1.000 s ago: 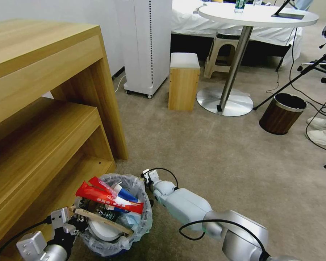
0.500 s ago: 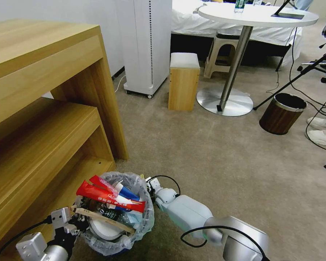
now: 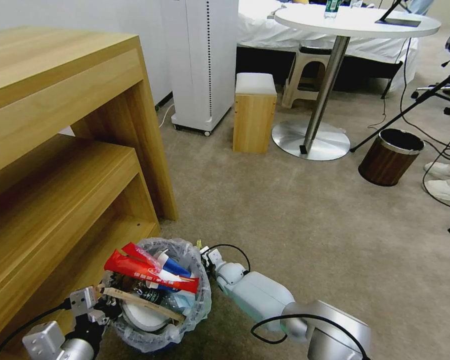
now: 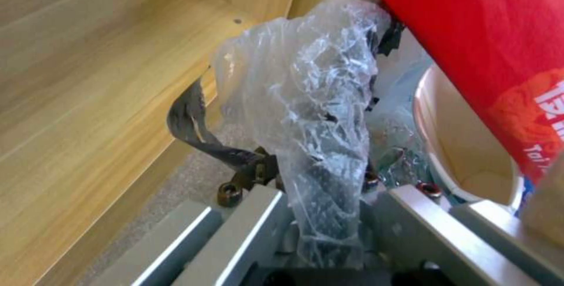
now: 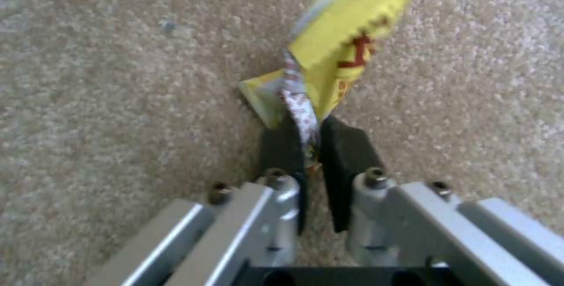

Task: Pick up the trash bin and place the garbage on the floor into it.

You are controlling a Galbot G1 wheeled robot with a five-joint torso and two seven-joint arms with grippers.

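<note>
The trash bin, round and lined with a crinkled clear bag, stands on the beige floor at the lower left. It holds garbage: red packets, a blue-white paper cup, a wooden stick and a white slipper. My left gripper is shut on the bin's rim; the bag bunches between the fingers of the left gripper. Just right of the bin, my right gripper is low at the carpet. The right gripper is shut on a yellow wrapper.
A wooden shelf unit stands close on the left of the bin. Farther off are a wooden stool, a round table's base, a dark brown bin, a white appliance, cables and a person's shoes.
My right arm has moved down a little, lowering its gripper to the carpet beside the bin. The bin and left gripper have hardly moved.
</note>
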